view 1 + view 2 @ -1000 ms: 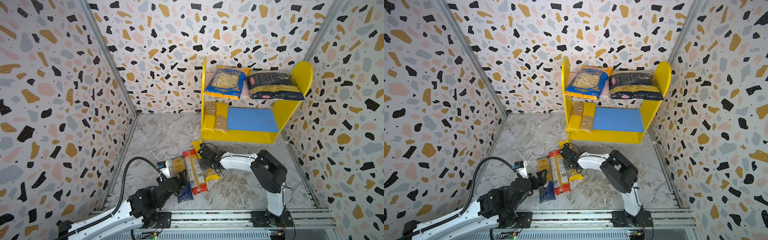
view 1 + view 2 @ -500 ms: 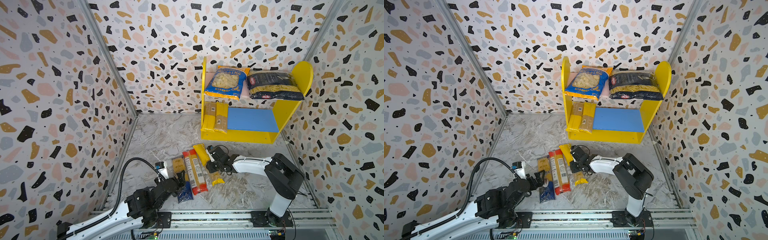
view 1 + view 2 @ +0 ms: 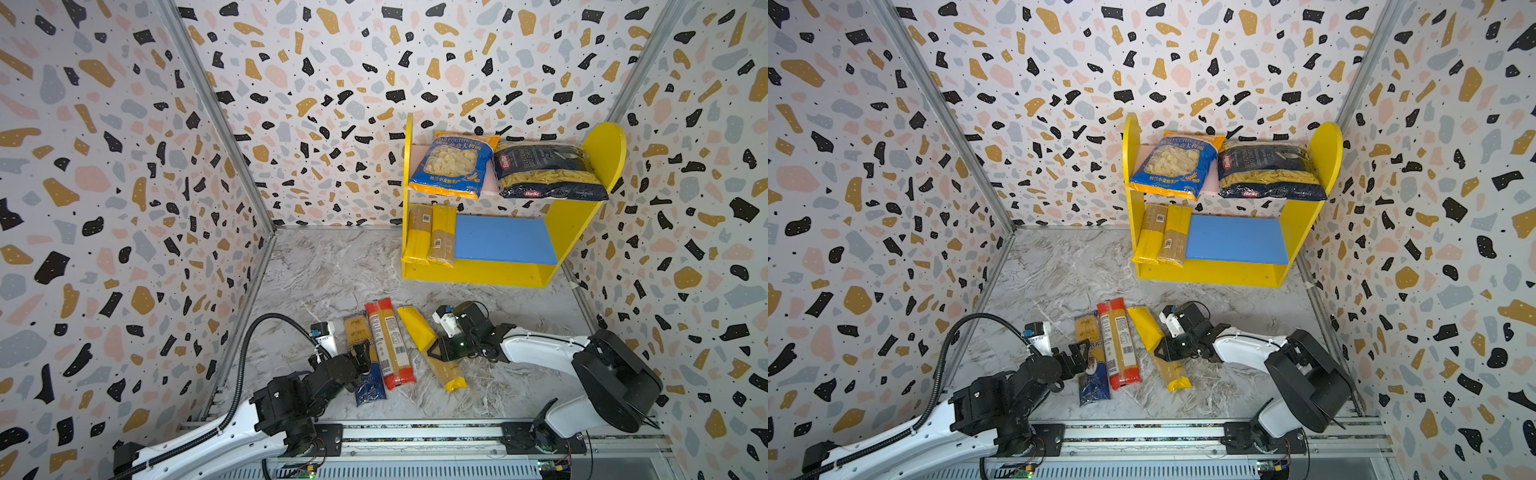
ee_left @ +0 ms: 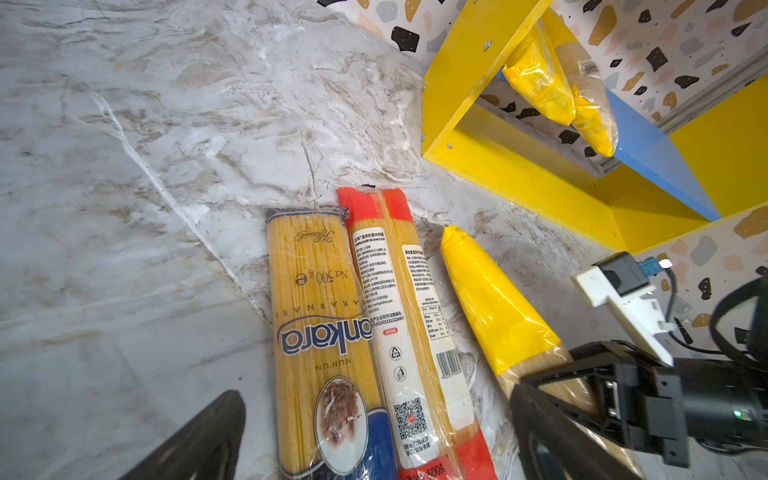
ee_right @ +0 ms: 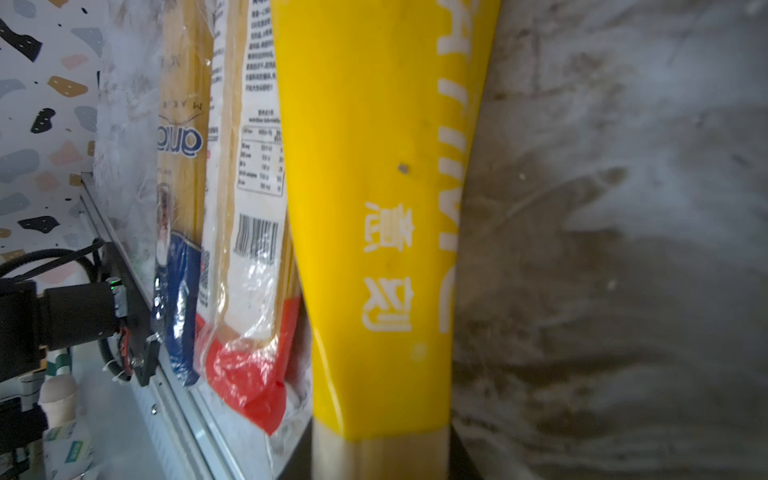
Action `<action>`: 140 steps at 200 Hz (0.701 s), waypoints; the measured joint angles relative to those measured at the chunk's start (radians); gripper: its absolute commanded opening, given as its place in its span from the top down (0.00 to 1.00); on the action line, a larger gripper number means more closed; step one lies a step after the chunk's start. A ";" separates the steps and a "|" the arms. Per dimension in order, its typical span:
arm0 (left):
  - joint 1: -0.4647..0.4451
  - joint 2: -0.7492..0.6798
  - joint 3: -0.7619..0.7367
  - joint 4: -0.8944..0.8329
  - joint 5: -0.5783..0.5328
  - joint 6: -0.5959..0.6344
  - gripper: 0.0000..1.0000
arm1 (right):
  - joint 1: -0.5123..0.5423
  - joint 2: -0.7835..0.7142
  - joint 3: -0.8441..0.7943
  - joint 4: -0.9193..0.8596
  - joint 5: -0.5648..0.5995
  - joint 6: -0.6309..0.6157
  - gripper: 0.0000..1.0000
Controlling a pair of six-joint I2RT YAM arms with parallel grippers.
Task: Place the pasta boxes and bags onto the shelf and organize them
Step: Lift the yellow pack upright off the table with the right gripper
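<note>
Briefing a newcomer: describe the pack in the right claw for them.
Before the yellow shelf, three spaghetti packs lie on the floor. The right claw grips the yellow pack, rightmost in a top view. Unlike the red pack and blue-ended pack, its ends are yellow.

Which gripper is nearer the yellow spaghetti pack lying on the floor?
Right. The right gripper is closed on the yellow spaghetti pack near mid-length; the left gripper is open over the blue-ended pack, with the red pack between.
</note>
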 measured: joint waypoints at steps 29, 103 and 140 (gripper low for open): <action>0.001 0.054 0.000 0.030 0.022 0.004 0.00 | -0.048 -0.122 -0.043 -0.069 -0.014 0.002 0.84; 0.001 0.235 0.070 0.163 0.111 0.061 0.01 | -0.156 -0.431 -0.070 -0.231 -0.010 0.000 0.84; 0.001 0.340 0.135 0.221 0.156 0.107 0.00 | -0.238 -0.528 -0.069 -0.319 -0.005 -0.009 0.84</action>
